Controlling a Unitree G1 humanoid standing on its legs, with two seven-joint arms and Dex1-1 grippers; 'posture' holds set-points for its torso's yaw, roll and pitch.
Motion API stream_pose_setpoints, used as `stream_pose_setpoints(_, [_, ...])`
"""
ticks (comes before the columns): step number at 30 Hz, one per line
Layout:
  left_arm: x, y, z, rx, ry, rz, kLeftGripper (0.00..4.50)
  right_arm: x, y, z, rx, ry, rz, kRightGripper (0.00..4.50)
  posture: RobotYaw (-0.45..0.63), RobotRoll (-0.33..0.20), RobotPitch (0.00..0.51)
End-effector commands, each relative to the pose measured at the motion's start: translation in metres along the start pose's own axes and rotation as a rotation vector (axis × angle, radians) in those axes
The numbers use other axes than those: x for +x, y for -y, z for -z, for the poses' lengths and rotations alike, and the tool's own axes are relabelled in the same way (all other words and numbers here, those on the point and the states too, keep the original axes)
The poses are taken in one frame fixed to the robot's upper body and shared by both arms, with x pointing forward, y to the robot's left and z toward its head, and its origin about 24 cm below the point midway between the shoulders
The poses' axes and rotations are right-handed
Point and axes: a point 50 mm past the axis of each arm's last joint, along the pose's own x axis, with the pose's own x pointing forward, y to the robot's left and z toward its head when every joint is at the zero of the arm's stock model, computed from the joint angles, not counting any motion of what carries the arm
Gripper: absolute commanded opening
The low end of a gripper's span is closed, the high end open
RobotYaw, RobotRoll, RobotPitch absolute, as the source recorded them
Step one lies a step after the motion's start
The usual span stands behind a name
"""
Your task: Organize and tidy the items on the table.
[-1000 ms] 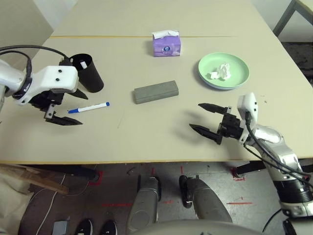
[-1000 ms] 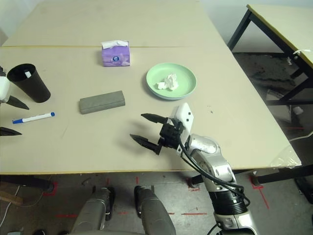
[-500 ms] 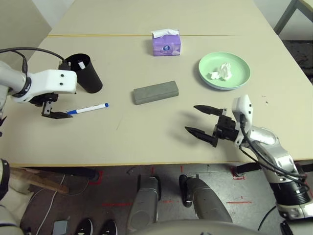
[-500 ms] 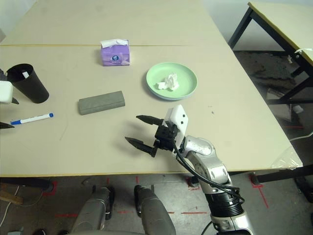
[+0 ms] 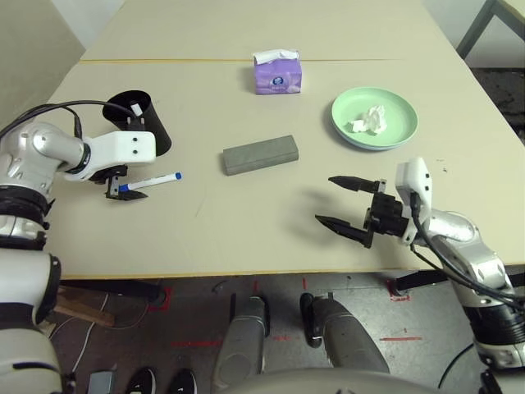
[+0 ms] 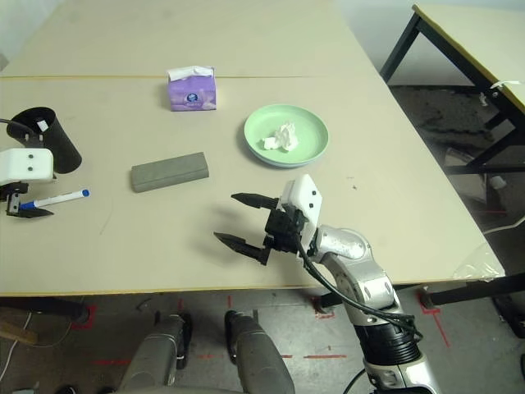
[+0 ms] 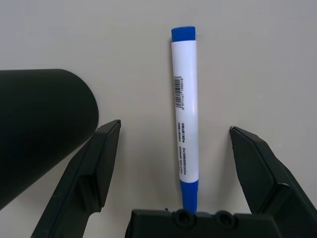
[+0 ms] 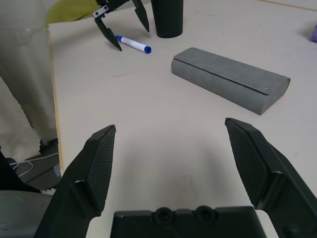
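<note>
A white marker (image 5: pixel 153 180) with blue ends lies on the beige table (image 5: pixel 246 222) at the left. My left gripper (image 5: pixel 125 190) is open and low over it, and the marker (image 7: pixel 184 109) runs between the two fingers without touching them. Just behind stands the black cup (image 5: pixel 144 123) with something white inside. At mid-table lies the grey glasses case (image 5: pixel 261 154), with the purple tissue box (image 5: pixel 277 74) behind it. The green plate (image 5: pixel 375 119) at the right holds a crumpled white tissue (image 5: pixel 369 121). My right gripper (image 5: pixel 326 199) hovers open and empty near the front edge, pointing toward the case (image 8: pixel 230 79).
The table's front edge (image 5: pixel 246 271) runs just below both grippers. A thin yellowish seam (image 5: pixel 189 61) crosses the table behind the tissue box. A second table with dark legs (image 6: pixel 459 49) stands at the far right. Bare tabletop lies between the case and the right gripper.
My left gripper has swung in from the left and come down around the marker's near end. The right gripper has barely shifted and stays open.
</note>
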Motion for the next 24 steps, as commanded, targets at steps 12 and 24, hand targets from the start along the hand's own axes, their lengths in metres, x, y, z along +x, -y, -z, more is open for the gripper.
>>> stream_pose_setpoints(12, [0.0072, 0.0064, 0.0077, -0.041, -0.017, 0.041, 2.11, 0.0000, -0.0078, -0.0031, 0.014, 0.024, -0.049, 4.50, -0.09, 0.000, 0.239])
stream_pose_setpoints(24, [0.0029, 0.0054, 0.0055, -0.034, 0.009, 0.055, 0.25, 0.0011, -0.0058, -0.0019, 0.012, 0.024, -0.065, 4.50, -0.08, 0.000, 0.237])
